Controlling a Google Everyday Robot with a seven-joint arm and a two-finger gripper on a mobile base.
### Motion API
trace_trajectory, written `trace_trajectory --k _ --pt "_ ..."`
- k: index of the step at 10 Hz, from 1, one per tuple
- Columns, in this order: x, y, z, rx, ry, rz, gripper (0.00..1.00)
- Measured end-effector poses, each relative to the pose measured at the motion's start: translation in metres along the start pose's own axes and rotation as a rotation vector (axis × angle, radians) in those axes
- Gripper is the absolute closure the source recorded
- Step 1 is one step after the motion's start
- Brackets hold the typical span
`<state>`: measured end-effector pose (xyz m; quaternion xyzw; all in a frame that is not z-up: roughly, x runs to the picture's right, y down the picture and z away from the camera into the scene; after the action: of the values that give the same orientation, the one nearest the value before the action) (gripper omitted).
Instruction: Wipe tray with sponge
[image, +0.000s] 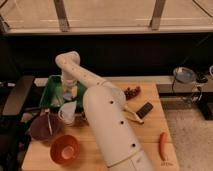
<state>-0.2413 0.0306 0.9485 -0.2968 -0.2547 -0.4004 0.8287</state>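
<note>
Reaching down from the white arm (100, 115), the gripper (68, 94) is hanging inside the green tray (50, 92) at the table's (150, 135) back left. Beneath it, the sponge (73, 93) is showing as a small yellowish patch with blue beside it.

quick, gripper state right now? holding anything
gripper: down inside the tray, at the sponge; shut, but whether it holds anything cannot be told.
</note>
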Motion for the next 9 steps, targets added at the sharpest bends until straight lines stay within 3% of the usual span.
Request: trace_trajectory --k 2,5,7,9 --pt "-0.03 -0.014 0.002 0.027 -0.024 -0.052 1.0" --pt "-0.052 0.006 0.008 0.019 -0.045 -0.041 1.0" --pt "-0.047 0.035 0.007 -0.008 -0.048 -0.004 1.0" --pt "-0.022 0.073 0.003 -0.053 -0.027 0.052 1.0"
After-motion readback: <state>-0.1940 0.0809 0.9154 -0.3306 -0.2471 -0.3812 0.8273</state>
